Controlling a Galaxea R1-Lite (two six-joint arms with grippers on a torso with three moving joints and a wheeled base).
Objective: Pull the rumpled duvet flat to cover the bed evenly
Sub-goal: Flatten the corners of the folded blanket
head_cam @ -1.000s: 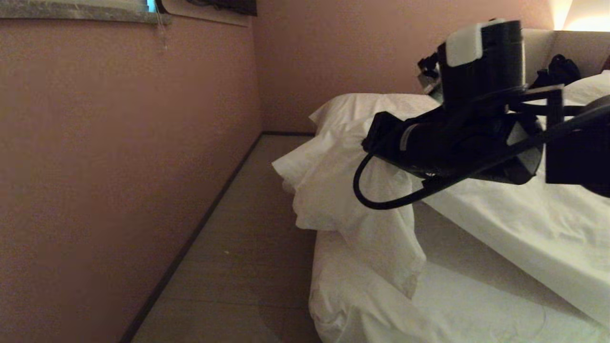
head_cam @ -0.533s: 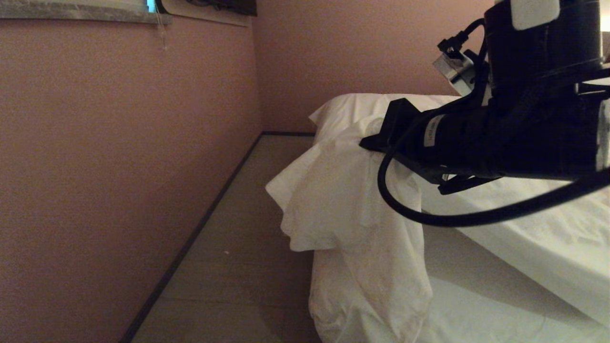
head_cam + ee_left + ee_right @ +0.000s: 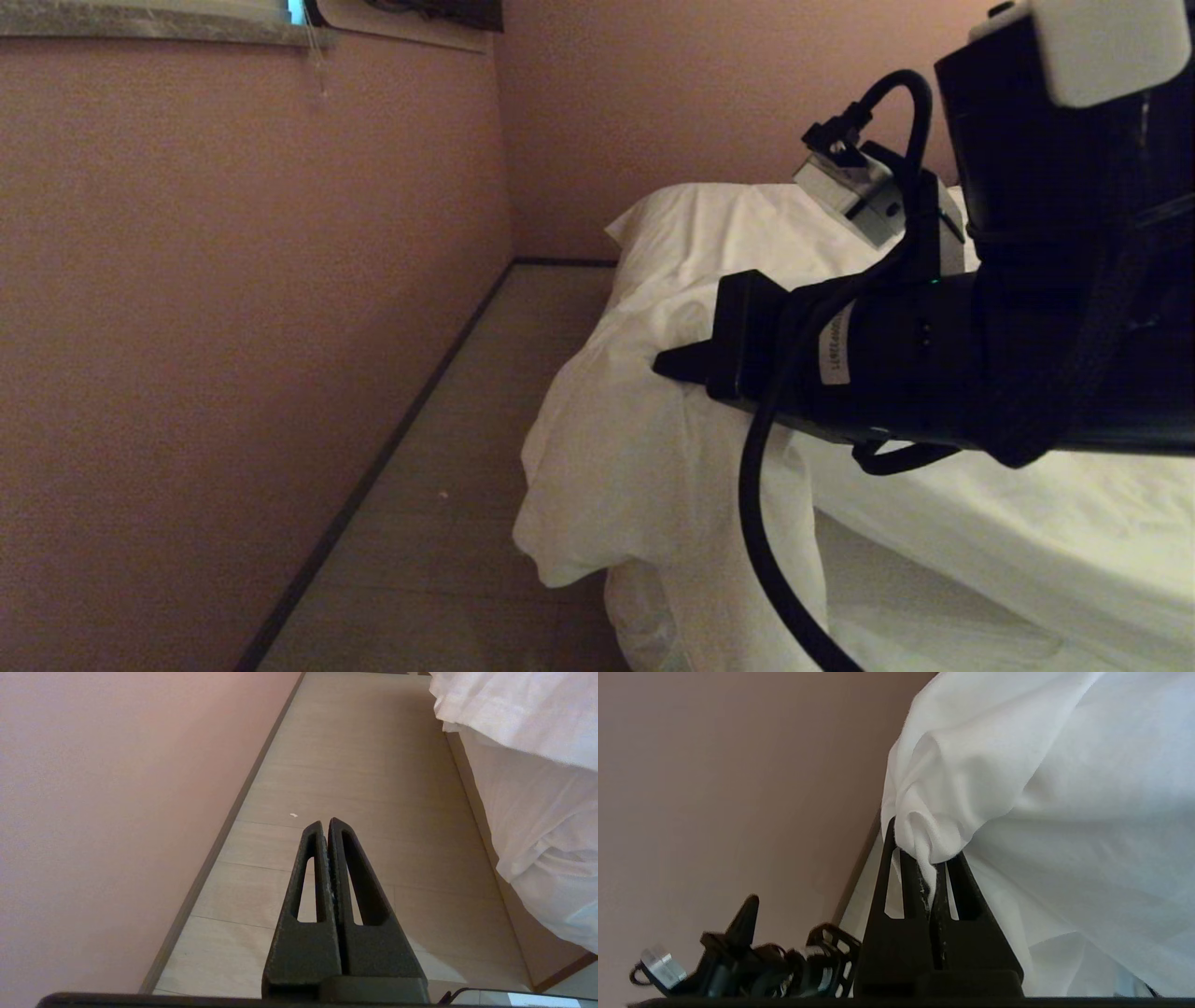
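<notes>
Pinching a bunched fold of the puffy white wrinkled-cotton duvet (image 3: 1017, 788), our right gripper (image 3: 924, 851) holds it over the white-sheeted bed's (image 3: 934, 644) wall-side edge, the bulk trailing bedward; our left gripper (image 3: 327, 828) hangs pressed together over the floor.

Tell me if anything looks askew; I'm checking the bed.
The duvet is bunched at the bed's corner, spilling over the side toward the floor, pinched in the right claw.
</notes>
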